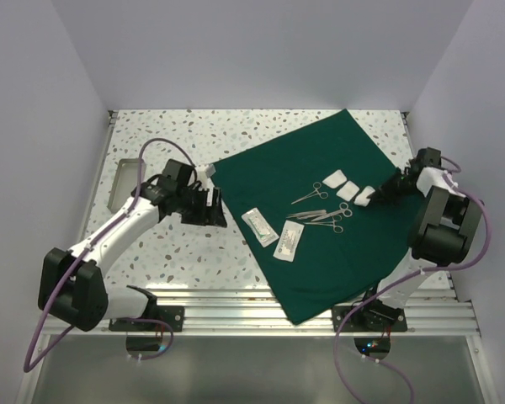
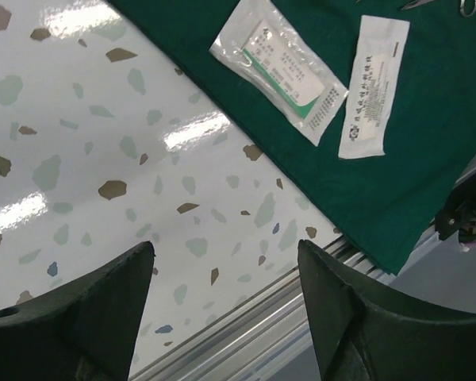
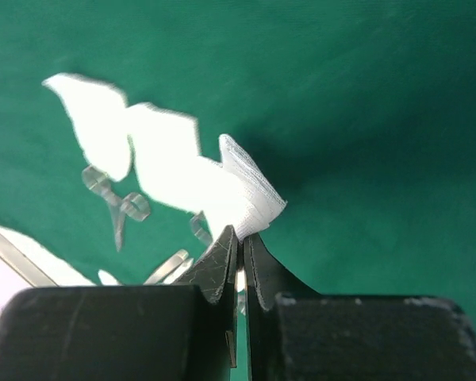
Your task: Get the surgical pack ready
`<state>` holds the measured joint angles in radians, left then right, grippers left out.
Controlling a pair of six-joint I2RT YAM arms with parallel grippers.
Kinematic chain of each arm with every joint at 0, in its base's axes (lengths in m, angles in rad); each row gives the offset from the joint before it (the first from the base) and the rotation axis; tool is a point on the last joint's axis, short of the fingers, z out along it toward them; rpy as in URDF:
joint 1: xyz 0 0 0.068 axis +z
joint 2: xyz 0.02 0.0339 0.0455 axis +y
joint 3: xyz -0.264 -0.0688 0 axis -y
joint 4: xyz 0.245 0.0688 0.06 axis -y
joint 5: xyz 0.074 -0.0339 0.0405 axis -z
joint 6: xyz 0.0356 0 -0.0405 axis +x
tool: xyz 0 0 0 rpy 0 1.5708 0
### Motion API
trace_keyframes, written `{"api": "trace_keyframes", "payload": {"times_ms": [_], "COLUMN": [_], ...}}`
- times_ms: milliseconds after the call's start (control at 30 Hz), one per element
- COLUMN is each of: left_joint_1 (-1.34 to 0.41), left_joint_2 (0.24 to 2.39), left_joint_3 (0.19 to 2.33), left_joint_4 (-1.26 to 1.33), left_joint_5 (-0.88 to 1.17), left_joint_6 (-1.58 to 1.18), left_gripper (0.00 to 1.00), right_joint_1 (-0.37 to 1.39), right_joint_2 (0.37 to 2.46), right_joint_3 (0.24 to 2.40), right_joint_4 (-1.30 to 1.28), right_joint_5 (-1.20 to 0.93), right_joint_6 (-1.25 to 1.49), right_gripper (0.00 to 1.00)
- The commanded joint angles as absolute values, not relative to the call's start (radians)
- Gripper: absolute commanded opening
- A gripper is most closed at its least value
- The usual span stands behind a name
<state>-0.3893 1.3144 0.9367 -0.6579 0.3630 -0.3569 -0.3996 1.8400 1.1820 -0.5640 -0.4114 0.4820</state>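
While your right tool (image 3: 239,235) pinches a gauze pad (image 3: 250,198) on the spread drape (image 1: 320,269), your left tool (image 2: 224,252) hangs open over the worktop (image 2: 103,159); wrapping looks unstarted.

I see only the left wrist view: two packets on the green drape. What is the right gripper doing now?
Observer: The right gripper is shut on the edge of a gauze pad.
Operator: Are there other pads?
Observer: Yes, two more pads lie beside it in a row on the drape.
Operator: And where are the instruments?
Observer: The instruments lie mid-drape, between the packets and the pads.
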Motion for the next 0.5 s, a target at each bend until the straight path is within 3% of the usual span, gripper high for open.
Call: {"api": "trace_keyframes", "payload": {"times_ms": [0, 167, 467], "left_joint_1": [-0.391, -0.387, -0.387], "left_joint_2": [1.278, 1.258, 1.111], "left_joint_3": [1.003, 1.025, 0.889], "left_joint_4": [-0.575, -0.490, -0.057], "left_joint_5": [0.445, 0.576, 0.771], "left_joint_6": [-0.382, -0.442, -0.757], "left_gripper": [0.77, 0.79, 0.97], "right_joint_1": [-0.370, -0.241, 0.156], "right_joint_2": [1.700, 1.589, 1.463], "right_joint_3": [1.246, 1.282, 1.358], "right_joint_4": [-0.641, -0.695, -0.692], "right_joint_5": [-0.425, -0.449, -0.690], "right_joint_6": [0.453, 0.468, 0.544], "right_gripper": [0.00, 0.00, 0.00]}}
